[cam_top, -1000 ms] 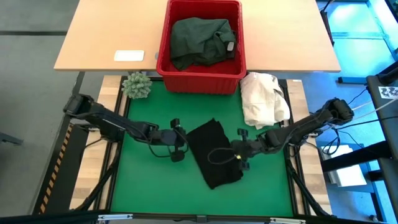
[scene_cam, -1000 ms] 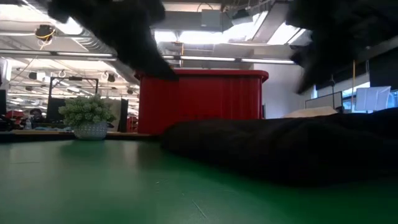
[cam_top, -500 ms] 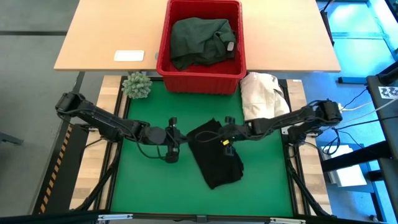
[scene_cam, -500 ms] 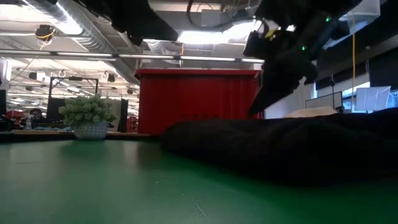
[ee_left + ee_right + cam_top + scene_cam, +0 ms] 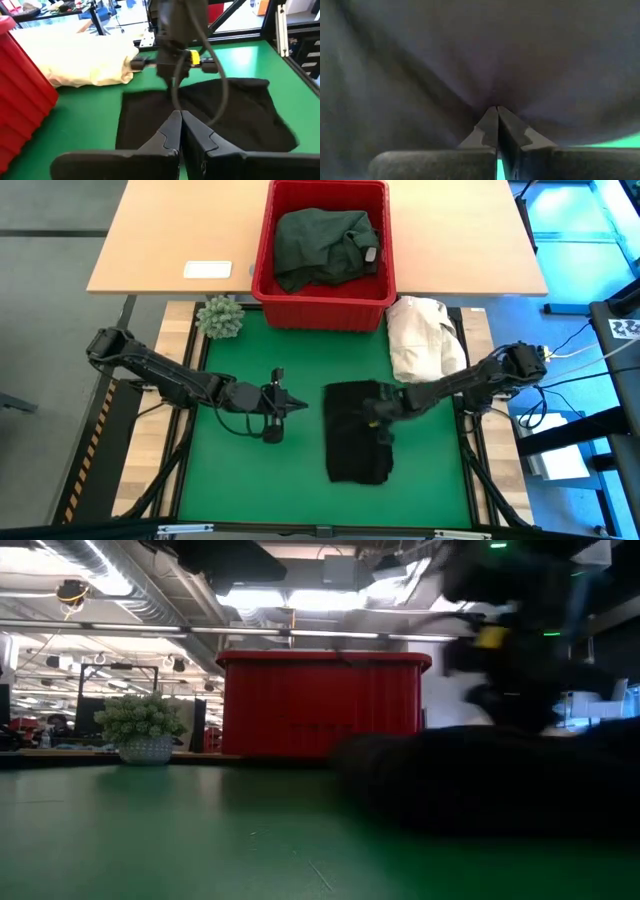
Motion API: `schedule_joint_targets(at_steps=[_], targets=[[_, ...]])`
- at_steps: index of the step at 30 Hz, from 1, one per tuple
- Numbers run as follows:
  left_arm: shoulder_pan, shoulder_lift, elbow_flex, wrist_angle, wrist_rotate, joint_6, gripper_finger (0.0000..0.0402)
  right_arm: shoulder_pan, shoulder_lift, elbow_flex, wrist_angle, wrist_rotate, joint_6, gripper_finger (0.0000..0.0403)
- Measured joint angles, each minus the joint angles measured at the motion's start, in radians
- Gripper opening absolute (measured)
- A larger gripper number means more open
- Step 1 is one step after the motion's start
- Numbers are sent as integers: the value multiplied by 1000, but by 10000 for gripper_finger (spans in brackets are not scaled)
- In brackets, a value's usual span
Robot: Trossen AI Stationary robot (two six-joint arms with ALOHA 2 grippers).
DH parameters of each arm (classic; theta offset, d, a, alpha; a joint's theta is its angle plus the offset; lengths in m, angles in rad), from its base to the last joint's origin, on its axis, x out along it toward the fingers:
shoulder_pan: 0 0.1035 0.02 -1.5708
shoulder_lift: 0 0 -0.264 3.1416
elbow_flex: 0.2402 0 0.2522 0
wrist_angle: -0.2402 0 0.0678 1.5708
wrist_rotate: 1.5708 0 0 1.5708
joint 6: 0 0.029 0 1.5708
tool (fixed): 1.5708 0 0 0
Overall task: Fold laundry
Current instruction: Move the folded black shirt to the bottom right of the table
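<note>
Fingers of the right gripper [image 5: 372, 409] are pressed together with no gap, and their tips are on the black garment [image 5: 358, 432], pinching the cloth and dragging it along; in the right wrist view the dark fabric [image 5: 470, 65] fills almost everything ahead of the closed tips. The left gripper [image 5: 291, 402] is also shut tight and holds nothing. It hovers over bare green mat [image 5: 240, 470] just beside the garment's edge that faces away from the cream-white cloth heap [image 5: 424, 338].

The black garment lies flat as a rough rectangle on the mat, in front of the red basket [image 5: 322, 308] and a little toward the side of the white heap. A dark green garment [image 5: 324, 245] is bunched inside the basket, waiting. A small potted plant [image 5: 219, 317] stands beside the basket's corner on the left arm's side.

I judge the step is picking up the black garment. To do it well, the right tips should slide lightly, with only enough pressure to flatten the cloth, otherwise the layers will drag and the fold will open. The left gripper could come onto the near edge to hold the cloth while the right one lifts. Both should keep away from the white heap, which lies near the garment's far corner
</note>
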Motion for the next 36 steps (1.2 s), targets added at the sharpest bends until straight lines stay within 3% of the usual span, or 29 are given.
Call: schedule_joint_targets(at_steps=[3,7,13,17,21,28,36], targets=[[-1,3,0,-2,0,-6,1,89,-31,-2,-120,11,121,0],[0,3,0,-2,0,-4,2,180,-119,-2,-92,69,212,0],[-7,3,0,-3,0,-8,1,177,-193,-2,182,185,192,0],[-7,3,0,0,-1,-4,1,142,-141,0,429,105,98,0],[-7,3,0,1,-21,-3,1,103,-56,0,504,65,68,0],[6,3,0,2,-46,17,1,30,69,0,380,-34,56,0],[5,3,-1,-45,-47,-12,1,207,-24,-3,-4,-152,192,0]])
